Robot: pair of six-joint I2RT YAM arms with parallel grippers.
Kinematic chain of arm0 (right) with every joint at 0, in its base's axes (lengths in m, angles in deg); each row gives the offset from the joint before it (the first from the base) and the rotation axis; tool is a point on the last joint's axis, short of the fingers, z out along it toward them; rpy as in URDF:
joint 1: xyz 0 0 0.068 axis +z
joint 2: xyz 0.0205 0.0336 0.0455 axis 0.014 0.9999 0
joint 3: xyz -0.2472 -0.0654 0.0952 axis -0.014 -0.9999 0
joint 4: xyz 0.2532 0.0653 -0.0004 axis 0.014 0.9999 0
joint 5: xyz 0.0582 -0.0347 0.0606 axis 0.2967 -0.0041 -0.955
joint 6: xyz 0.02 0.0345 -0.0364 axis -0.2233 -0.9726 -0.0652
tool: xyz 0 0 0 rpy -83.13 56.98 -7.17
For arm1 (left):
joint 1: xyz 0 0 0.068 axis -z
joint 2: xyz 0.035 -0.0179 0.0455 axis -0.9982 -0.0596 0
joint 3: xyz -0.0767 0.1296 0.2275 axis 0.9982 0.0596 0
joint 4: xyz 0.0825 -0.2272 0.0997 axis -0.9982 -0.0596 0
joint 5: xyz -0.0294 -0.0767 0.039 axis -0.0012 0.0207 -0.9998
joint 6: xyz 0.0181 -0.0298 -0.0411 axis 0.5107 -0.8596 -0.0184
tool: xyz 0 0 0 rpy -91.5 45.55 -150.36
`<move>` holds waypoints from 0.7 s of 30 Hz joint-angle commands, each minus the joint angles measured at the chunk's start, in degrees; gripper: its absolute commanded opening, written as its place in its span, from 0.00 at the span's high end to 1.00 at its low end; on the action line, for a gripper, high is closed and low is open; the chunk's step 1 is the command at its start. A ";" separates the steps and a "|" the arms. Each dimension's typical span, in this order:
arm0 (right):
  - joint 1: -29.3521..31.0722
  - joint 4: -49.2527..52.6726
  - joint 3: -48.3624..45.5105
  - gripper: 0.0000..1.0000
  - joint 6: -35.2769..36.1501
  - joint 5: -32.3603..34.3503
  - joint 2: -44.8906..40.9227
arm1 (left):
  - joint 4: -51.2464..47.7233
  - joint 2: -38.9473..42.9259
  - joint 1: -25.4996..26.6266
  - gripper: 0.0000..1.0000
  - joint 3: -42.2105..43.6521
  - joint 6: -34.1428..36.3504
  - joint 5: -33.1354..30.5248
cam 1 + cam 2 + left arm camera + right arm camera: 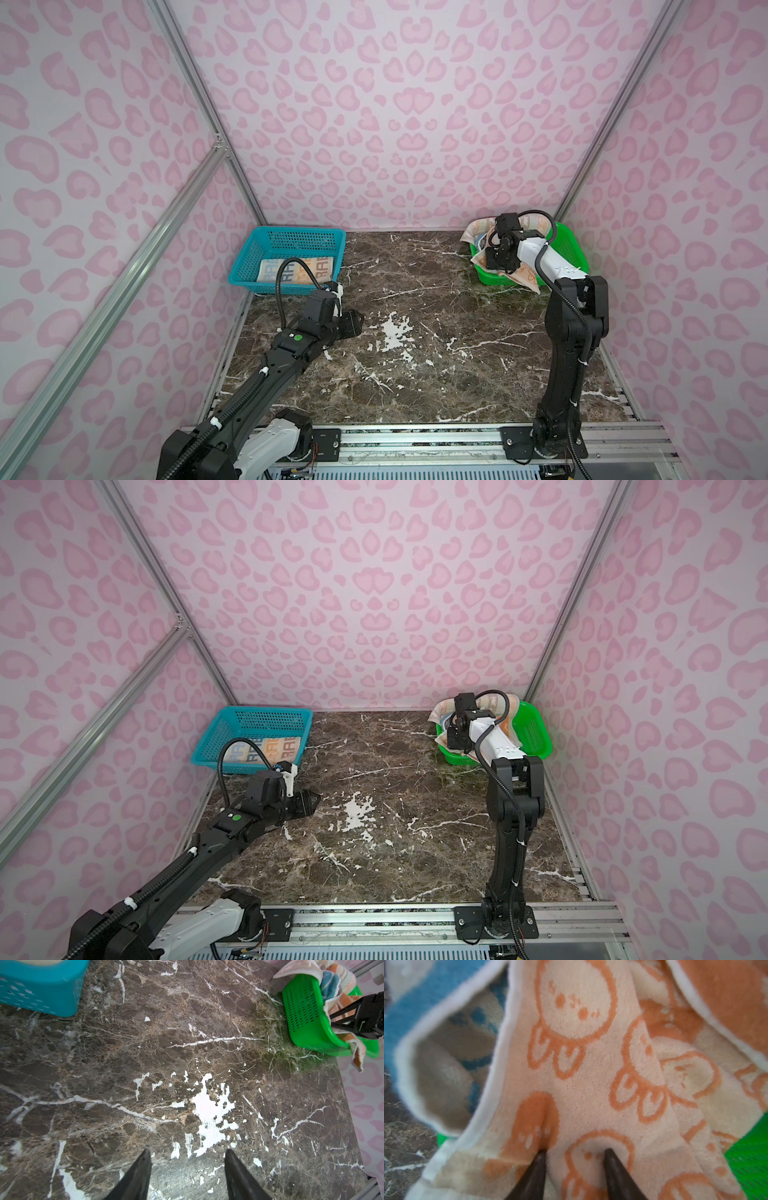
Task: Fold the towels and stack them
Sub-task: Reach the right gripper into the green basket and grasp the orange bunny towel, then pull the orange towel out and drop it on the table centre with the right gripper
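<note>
Towel (pixel 591 1084), orange, blurred around right claw (pixel 576 1154), grip unclear, left claw (pixel 188 1155) parted, empty

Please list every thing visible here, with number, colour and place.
blue basket: 1, blue, far left of table
folded towel: 1, orange and grey letters, inside blue basket
green basket: 1, green, far right of table
orange towel: 1, orange with cream faces, in green basket, over its rim
blue towel: 1, blue, in green basket
striped towel: 1, pale peach, over green basket's far rim
table: 1, dark marble, under everything
left gripper: 1, black, open and empty, above table
right gripper: 1, black, tips pressed on orange towel, grip unclear
</note>
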 commanded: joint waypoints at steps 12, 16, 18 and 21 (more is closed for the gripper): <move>2.56 -2.21 -1.60 1.00 7.11 -6.45 -19.58 | 4.26 -6.33 0.26 0.42 -7.29 1.71 1.09; 7.91 -1.46 -2.67 1.00 12.16 -12.16 -27.06 | 2.25 -7.05 0.25 0.42 -11.72 3.27 1.52; 11.85 0.18 -2.49 1.00 14.43 -17.75 -30.03 | 1.07 -6.54 0.26 0.42 -13.37 3.99 0.64; 17.05 1.07 -3.80 1.00 14.99 -24.70 -32.83 | -0.85 -5.11 0.18 0.41 -14.82 4.32 -1.47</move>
